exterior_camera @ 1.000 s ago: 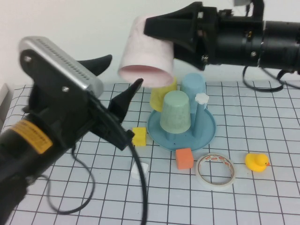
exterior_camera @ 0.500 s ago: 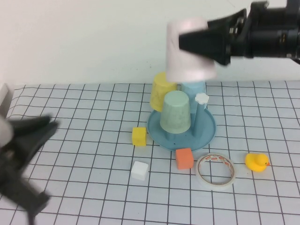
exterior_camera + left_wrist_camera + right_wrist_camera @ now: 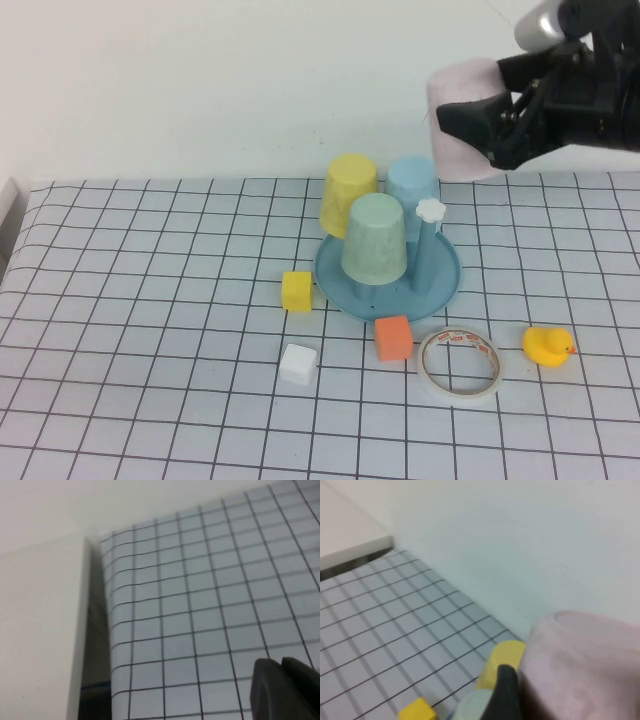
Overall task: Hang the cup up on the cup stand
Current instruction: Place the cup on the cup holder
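The pale pink cup (image 3: 460, 80) hangs in the air up at the right, above and to the right of the cup stand, on my open right gripper (image 3: 466, 124). In the right wrist view the cup (image 3: 585, 660) fills the corner beside one black finger (image 3: 505, 695). The blue cup stand (image 3: 440, 275) carries a mint-green cup (image 3: 375, 238), a yellow cup (image 3: 349, 195) and a light blue cup (image 3: 412, 188); its peg with the white flower cap (image 3: 430, 210) is bare. My left gripper (image 3: 281, 669) is shut and holds nothing, over the grid near the table's left edge, out of the high view.
A yellow block (image 3: 296, 291), a white block (image 3: 298, 363), an orange block (image 3: 393, 338), a tape ring (image 3: 459, 362) and a yellow duck (image 3: 547, 346) lie in front of the stand. A white ledge (image 3: 40, 630) borders the table's left edge. A wall stands behind.
My left arm has pulled back out of the high view and its gripper has shut. My right gripper has carried the pink cup to the right, past the stand.
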Motion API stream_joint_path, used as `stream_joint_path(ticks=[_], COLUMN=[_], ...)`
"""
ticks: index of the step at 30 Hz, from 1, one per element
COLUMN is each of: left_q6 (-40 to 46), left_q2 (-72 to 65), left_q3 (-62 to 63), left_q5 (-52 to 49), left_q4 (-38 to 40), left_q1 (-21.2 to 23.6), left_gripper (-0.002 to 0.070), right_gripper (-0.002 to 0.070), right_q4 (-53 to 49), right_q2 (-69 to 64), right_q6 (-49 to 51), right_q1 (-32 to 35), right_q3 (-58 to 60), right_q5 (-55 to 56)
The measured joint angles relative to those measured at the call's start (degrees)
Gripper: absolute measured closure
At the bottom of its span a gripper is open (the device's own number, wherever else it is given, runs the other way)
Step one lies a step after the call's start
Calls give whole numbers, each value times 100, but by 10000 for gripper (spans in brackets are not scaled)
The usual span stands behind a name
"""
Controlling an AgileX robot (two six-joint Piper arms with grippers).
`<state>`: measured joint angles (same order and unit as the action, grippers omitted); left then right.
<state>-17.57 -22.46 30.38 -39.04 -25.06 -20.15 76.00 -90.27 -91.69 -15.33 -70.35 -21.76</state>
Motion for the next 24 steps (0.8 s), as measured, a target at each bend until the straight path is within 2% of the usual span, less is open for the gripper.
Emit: stream_joint_path(ticks=[3, 7, 12, 24], left_q6=[-480, -650, -701, -714], left_q2=[427, 890, 1062, 1076], left_q3=[-220, -612, -1107, -1271], left_q5=[152, 853, 1263, 1303], left_q4=[-266, -466, -602, -578], left_q1=[9, 22, 34, 34], left_gripper=[675, 675, 675, 675], right_gripper=[92, 92, 93, 93], right_q4=[1378, 2018, 2157, 2170], right_q2=[0, -95, -446, -1064], right_q6=[-1380, -2466, -2693, -2924], right_q1=[0, 0, 0, 0], right_q3=[324, 466, 504, 41], right_q5=[296, 270, 116, -206])
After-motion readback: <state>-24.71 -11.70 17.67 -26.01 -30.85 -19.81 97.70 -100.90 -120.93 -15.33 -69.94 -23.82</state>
